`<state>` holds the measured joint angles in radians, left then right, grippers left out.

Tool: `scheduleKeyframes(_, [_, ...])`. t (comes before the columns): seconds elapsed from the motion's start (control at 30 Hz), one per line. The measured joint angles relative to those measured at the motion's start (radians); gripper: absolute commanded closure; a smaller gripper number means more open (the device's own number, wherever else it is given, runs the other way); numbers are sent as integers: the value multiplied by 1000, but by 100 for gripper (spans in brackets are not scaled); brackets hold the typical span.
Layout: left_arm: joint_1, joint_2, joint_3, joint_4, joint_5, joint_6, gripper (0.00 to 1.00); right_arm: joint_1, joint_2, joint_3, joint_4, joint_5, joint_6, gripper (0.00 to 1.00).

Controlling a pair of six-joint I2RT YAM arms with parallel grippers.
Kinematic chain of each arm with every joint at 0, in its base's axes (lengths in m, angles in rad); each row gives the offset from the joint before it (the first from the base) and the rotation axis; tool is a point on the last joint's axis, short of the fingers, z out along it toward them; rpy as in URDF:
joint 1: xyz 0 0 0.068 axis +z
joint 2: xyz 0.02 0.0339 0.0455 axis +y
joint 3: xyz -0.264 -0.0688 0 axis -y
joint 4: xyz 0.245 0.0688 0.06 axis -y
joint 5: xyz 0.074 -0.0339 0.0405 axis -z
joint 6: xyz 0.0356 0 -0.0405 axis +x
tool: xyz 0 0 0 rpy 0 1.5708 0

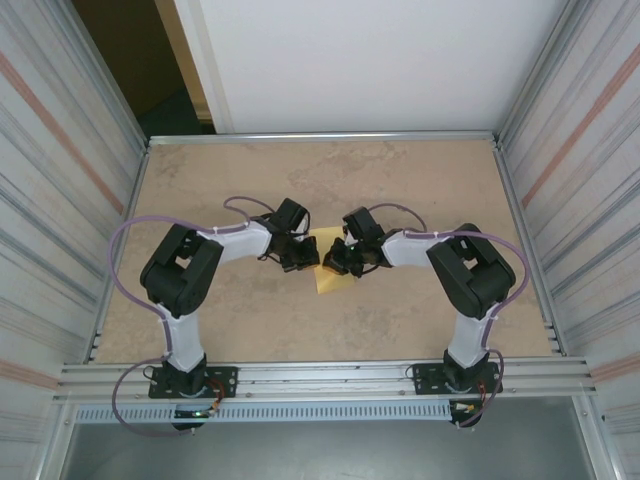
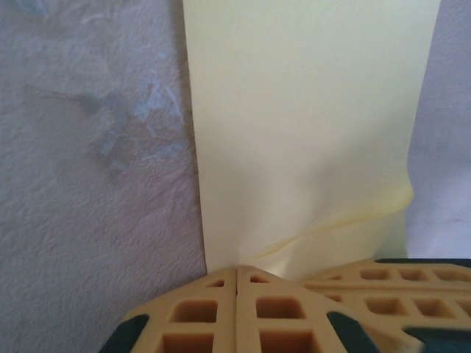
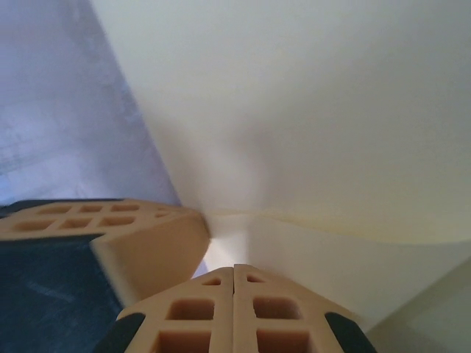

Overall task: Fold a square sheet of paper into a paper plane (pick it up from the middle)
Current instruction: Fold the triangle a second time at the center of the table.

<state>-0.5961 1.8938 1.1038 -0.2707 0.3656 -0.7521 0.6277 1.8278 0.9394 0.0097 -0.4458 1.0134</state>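
Now the square sheet of paper (image 2: pixel 309 132) touches closed left fingers (image 2: pixel 213 298).

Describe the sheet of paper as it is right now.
The sheet of paper is plain pale yellow, thin and unmarked, lying on the beige table near its middle. The shut left hand and right hand press their tips on it, raising a soft ridge; elsewhere it lies flat.

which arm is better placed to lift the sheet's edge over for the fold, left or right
Right, probably: the sheet rises and bends just ahead of the shut right tool. The shut left tool meets a part lying flat on the table.
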Motion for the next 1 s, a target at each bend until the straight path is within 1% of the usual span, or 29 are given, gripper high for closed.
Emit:
scheduleKeyframes(0.17, [0,6,15,-21,0,8,96,-10,-27,-2,1,-4,-56,100])
scheduleKeyframes(0.47, [0,14,29,-42,-1,16,96,-34,-14,-62,21,-4,-65,100])
scheduleKeyframes(0.7, [-2,18,35,-55,-10,15,97,-57,-21,-123,119,-42,-66,100])
scheduleKeyframes(0.87, [-2,20,41,-66,-11,16,97,-87,-63,-179,144,-45,-64,100])
scheduleKeyframes(1.0, [-2,23,47,-73,-11,16,97,-111,-131,-199,84,5,-71,100])
